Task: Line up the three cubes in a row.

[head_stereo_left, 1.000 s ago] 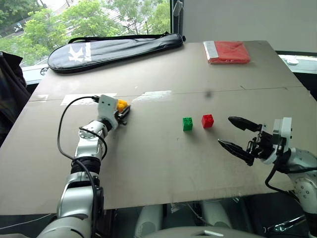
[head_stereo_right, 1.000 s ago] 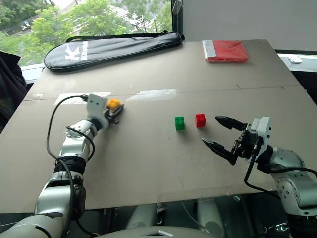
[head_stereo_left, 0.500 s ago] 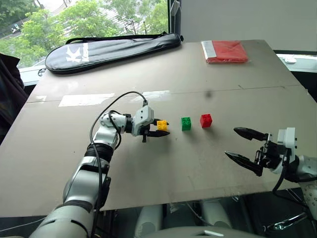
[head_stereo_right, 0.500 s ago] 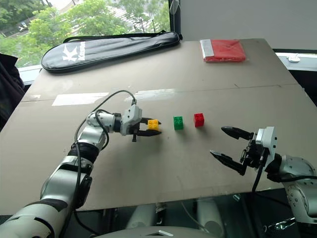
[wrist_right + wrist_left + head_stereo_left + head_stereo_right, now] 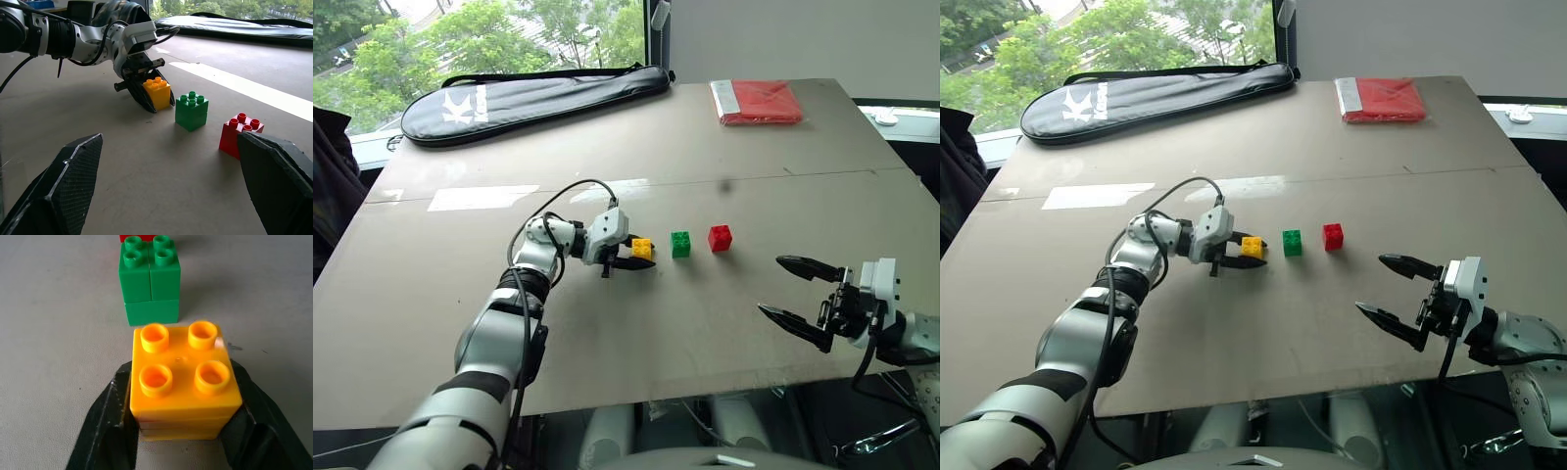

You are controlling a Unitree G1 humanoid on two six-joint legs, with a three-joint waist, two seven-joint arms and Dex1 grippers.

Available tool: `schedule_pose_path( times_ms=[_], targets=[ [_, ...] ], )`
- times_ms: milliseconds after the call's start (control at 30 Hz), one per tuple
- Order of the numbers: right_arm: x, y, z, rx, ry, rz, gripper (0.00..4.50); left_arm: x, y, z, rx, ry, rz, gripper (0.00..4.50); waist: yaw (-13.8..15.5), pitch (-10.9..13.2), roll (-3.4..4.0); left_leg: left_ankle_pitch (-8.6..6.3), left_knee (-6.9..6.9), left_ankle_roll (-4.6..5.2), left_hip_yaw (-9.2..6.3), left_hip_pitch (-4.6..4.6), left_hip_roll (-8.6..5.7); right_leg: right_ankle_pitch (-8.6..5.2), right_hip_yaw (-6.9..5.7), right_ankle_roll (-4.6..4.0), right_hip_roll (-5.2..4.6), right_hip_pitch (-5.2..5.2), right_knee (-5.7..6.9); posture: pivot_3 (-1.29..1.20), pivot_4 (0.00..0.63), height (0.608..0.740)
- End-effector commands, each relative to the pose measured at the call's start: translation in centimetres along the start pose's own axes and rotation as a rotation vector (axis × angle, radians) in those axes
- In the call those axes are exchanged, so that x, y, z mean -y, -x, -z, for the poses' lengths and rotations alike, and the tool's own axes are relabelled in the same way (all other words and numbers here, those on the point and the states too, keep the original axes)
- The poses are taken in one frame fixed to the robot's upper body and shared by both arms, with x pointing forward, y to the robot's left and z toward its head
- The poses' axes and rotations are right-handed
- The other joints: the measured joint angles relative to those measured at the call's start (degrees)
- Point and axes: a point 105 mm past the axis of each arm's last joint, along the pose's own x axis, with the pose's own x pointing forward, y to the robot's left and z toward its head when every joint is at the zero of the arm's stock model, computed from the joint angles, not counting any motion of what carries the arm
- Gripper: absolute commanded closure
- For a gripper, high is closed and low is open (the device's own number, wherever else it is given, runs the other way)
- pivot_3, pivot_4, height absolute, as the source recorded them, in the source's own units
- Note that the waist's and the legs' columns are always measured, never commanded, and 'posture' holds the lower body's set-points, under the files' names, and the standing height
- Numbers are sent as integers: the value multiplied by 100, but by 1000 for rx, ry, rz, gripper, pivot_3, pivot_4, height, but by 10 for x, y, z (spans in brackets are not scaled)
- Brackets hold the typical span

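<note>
Three studded cubes lie in a line across the middle of the table: yellow [image 5: 642,249], green [image 5: 681,244], red [image 5: 721,238]. The yellow cube rests on the tabletop a narrow gap from the green one. My left gripper [image 5: 640,253] reaches in from the left, and its black fingers [image 5: 112,421] lie against two opposite sides of the yellow cube [image 5: 183,382]. In the left wrist view the green cube [image 5: 149,281] stands straight beyond the yellow one. My right gripper [image 5: 771,285] hovers wide open near the table's front right, apart from the red cube [image 5: 240,134].
A long black racket bag [image 5: 538,93] lies along the far left edge. A flat red packet [image 5: 756,101] sits at the far right. A pale tape strip [image 5: 480,198] marks the table [image 5: 636,333] beyond my left arm.
My left arm swung right with the yellow cube, from the table's left part to just beside the green cube, and the wrist turned toward the row. The right gripper dropped back slightly and stayed open.
</note>
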Motion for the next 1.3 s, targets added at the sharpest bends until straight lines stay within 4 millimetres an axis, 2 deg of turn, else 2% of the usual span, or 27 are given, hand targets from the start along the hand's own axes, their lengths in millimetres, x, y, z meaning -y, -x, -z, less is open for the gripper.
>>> schedule_pose_path(
  times_ms=[33,67,100,333,467,667,733,800,933,1067,1300],
  targets=[
    [0,-1,-12,25,50,-2,0,-1,0,2,-18,-1,-8,837,0,0,0,0,0,0,0,0,0,0,0,0,0,0,0,0,150,701],
    [0,-1,-12,25,50,-3,0,-1,0,3,-21,2,-8,317,-1,0,0,0,0,0,1,0,0,0,0,0,0,0,0,0,150,701],
    [0,-1,-12,25,50,-4,0,-1,0,4,-26,5,-7,17,-1,0,0,0,0,0,0,0,0,0,0,0,0,0,-1,0,150,701],
    [0,-1,-10,24,41,-10,0,-10,13,3,-12,-4,-94,17,-1,0,0,0,0,0,0,1,0,0,0,0,-1,0,2,0,150,701],
    [-1,1,-4,16,22,-14,0,-4,39,1,71,54,-86,17,-52,0,0,0,-1,0,4,5,6,-1,3,-2,6,-3,11,0,150,701],
    [-1,-1,3,8,4,-24,0,26,75,16,14,136,-37,17,-23,1,1,0,-4,0,1,-3,12,-5,3,-9,9,-13,14,0,150,701],
    [2,-1,7,6,2,-19,0,34,86,24,-42,154,-108,17,-38,1,1,0,-4,0,1,-4,11,-9,2,-16,7,-13,11,0,150,701],
    [5,0,11,3,3,0,0,41,90,23,-49,170,-190,17,-21,0,2,0,-5,0,-9,8,27,-13,17,-22,0,-12,16,0,150,701],
    [12,5,28,-55,24,73,0,58,89,12,-31,204,-351,17,-13,1,4,0,-5,-1,-11,10,31,-17,18,-27,-6,-10,15,0,150,701],
    [18,15,44,-123,22,130,0,84,79,3,-16,229,-529,17,-5,1,6,0,-5,-1,-10,8,29,-17,18,-27,-9,-12,12,0,150,701],
    [26,31,66,-220,24,206,0,127,76,19,-53,363,-697,17,-9,-2,10,-1,-6,-1,0,18,29,-18,24,-28,-8,-9,14,0,150,701]
  ],
)
